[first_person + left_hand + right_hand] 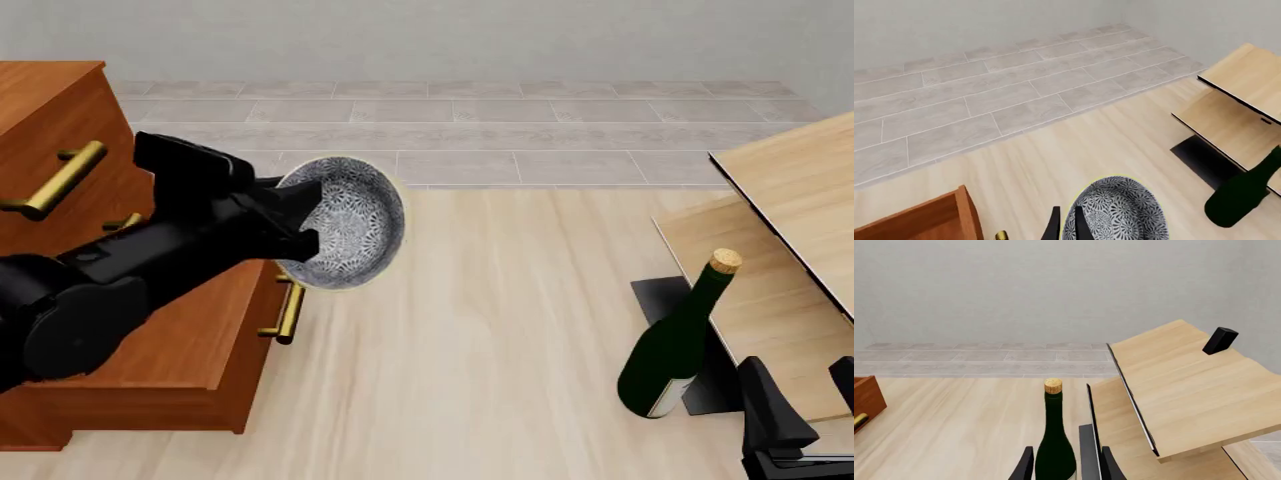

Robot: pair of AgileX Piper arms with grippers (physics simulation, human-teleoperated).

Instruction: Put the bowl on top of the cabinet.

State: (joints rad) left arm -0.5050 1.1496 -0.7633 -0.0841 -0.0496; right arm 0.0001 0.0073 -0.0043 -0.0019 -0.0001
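Observation:
The bowl (350, 222), grey-white and speckled with a pale rim, hangs in the air tilted on its side, its opening facing the front camera. My left gripper (300, 238) is shut on its rim; in the left wrist view the bowl (1121, 212) sits just beyond the dark fingers (1053, 227). It hovers beside the drawer fronts of the reddish-brown cabinet (147, 330), below the cabinet's top edge. A corner of the cabinet (921, 220) shows in the left wrist view. My right gripper (805, 400) is open, low at the right, holding nothing.
A dark green wine bottle (674, 345) with a cork stands on the floor ahead of my right gripper (1067, 467). Pale light-wood furniture with black edging (787, 200) stands at the right. Brass bar handles (56, 180) stick out from the cabinet drawers.

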